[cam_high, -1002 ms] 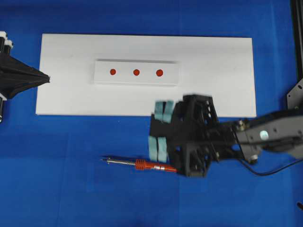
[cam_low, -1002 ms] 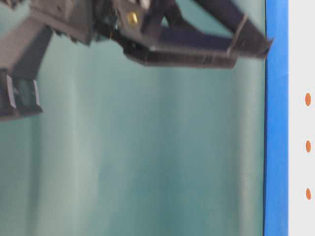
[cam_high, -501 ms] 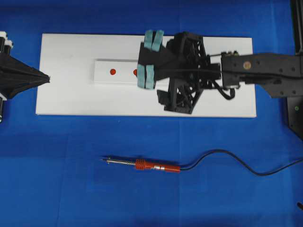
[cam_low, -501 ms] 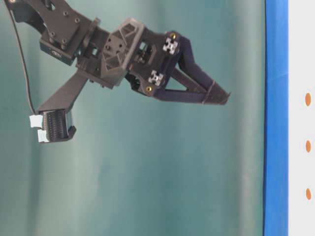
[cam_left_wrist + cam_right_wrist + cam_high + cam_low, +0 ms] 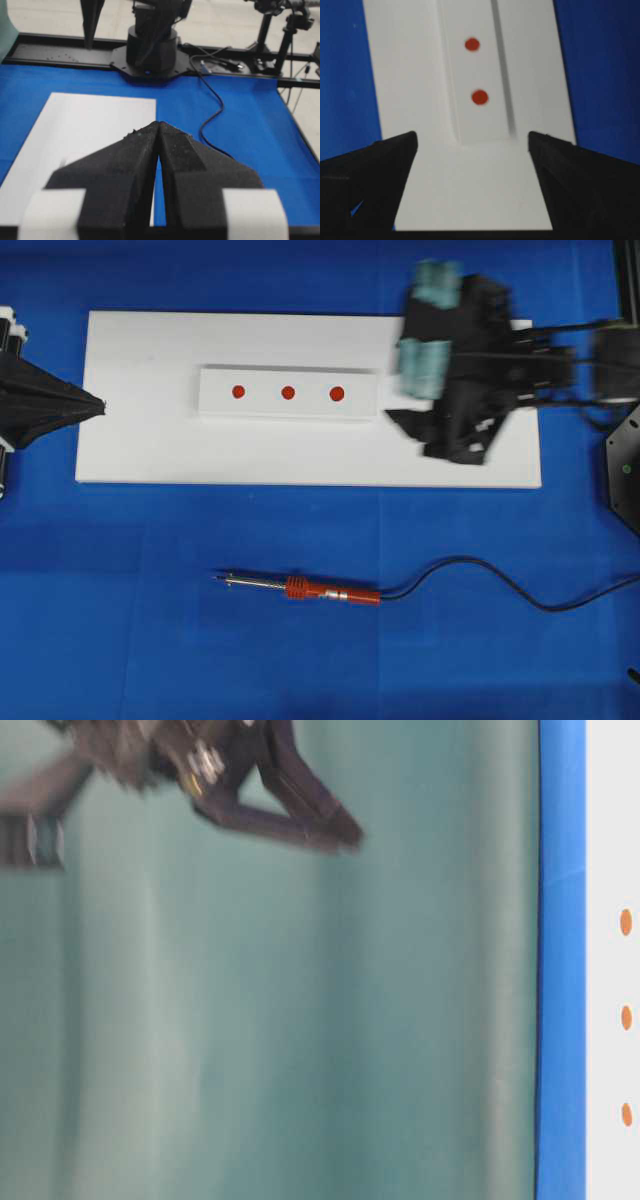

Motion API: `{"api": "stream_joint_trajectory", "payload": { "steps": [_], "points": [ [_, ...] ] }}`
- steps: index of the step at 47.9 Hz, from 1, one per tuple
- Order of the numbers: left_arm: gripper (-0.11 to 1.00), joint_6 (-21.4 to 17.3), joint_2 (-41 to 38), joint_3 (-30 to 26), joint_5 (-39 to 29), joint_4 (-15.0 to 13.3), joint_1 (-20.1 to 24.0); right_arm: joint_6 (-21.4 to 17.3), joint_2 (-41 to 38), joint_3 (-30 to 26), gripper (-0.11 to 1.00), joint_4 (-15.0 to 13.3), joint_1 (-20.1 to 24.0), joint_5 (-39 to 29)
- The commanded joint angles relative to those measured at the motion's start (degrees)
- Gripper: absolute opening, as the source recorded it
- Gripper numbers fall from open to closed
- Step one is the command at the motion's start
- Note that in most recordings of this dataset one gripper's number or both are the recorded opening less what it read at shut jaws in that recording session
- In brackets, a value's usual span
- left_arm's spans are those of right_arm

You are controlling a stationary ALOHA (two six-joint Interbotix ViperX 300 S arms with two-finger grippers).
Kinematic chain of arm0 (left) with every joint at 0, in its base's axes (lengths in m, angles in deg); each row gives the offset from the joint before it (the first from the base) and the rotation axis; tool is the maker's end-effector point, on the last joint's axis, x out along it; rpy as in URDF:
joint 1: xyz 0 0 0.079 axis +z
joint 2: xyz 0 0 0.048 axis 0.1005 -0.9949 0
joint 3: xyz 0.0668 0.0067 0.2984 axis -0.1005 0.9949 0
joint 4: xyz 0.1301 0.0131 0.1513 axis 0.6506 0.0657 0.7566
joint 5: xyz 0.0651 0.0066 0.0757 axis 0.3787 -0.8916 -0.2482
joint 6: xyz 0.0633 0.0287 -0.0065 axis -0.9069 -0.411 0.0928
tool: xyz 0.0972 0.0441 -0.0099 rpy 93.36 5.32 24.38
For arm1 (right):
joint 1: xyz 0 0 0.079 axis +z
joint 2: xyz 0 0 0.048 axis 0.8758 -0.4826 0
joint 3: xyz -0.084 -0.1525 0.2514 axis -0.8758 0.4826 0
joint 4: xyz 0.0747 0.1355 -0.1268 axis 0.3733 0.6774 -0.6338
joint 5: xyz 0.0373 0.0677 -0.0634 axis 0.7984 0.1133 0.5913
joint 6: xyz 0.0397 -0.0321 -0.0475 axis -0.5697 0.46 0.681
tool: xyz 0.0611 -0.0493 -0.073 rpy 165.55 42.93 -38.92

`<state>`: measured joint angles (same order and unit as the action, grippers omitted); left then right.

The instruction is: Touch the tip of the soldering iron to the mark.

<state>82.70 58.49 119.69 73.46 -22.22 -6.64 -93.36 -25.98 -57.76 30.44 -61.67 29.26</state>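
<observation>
The soldering iron (image 5: 300,589) lies flat on the blue cloth in front of the white board (image 5: 150,440), with nothing holding it. Its red-orange handle is to the right and its metal tip (image 5: 217,577) points left. Three red marks (image 5: 288,393) sit in a row on a raised white strip. Two of the red marks (image 5: 479,97) show in the right wrist view. My right gripper (image 5: 428,320) hovers blurred over the board's right end, open and empty; its fingers (image 5: 385,165) stand wide apart. My left gripper (image 5: 100,406) rests shut at the board's left edge, its fingers (image 5: 125,165) together.
The iron's black cord (image 5: 480,575) snakes right across the blue cloth and off the edge. A black frame rail (image 5: 628,330) runs along the right side. The right arm's base (image 5: 150,50) stands beyond the board in the left wrist view.
My right gripper rose from beside the iron's handle, swung over the marked strip, then moved right to the board's right end, still open. The iron has not moved. The left gripper is still.
</observation>
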Motion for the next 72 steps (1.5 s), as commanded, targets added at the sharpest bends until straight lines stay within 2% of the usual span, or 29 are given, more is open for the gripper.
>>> {"api": "stream_joint_trajectory", "payload": {
  "steps": [1,17,31,53,72],
  "points": [
    [0.00,0.1,-0.3,-0.5,0.4,0.0,-0.2,-0.1,6.2,2.6,0.84,-0.2,-0.3,1.7],
    [0.00,0.0,-0.3,-0.6,0.4,0.0,-0.2,-0.3,25.8,14.1,0.84,-0.1,-0.5,2.6],
    [0.00,0.1,-0.3,-0.6,0.4,0.0,-0.2,-0.6,37.4,22.9,0.84,0.1,-0.5,4.0],
    [0.00,0.1,-0.4,-0.4,0.4,0.0,-0.1,-0.6,43.3,32.5,0.83,1.6,-0.4,8.4],
    [0.00,0.0,-0.4,-0.3,0.4,0.1,-0.1,-0.7,44.3,33.1,0.80,1.9,-0.5,8.7]
  ]
}}
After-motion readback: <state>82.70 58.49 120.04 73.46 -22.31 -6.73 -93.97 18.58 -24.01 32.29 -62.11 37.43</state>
